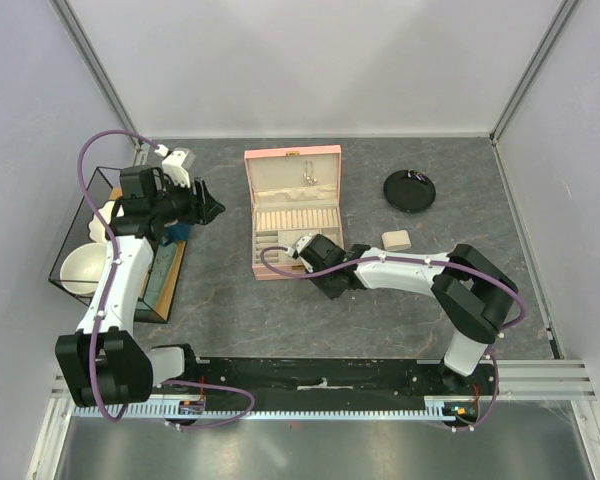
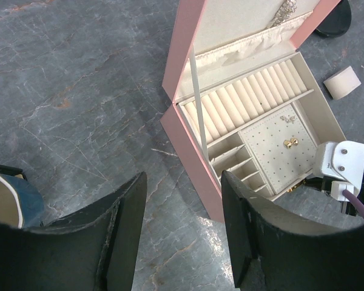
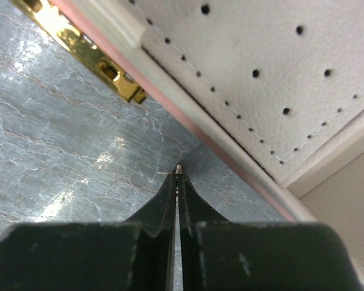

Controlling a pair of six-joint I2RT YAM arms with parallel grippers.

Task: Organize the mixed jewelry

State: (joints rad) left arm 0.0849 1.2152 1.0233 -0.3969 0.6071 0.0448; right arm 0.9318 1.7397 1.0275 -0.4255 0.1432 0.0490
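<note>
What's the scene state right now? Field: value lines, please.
box: pink jewelry box, lid open
left gripper: open, empty, hovering left of the box
right gripper: shut on a tiny metal piece, by the box's front wall near the gold clasp
in box: gold studs on the perforated pad
outside box: black disc, beige pad

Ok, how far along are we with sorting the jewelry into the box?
Partly done. Gold earrings and a silvery piece sit on the perforated panel of the pink box; a chain sits in its lid. In hand: the right gripper is shut on a tiny pale piece just outside the box's front wall. The left gripper is open and empty. Something small on the black disc may be left.
</note>
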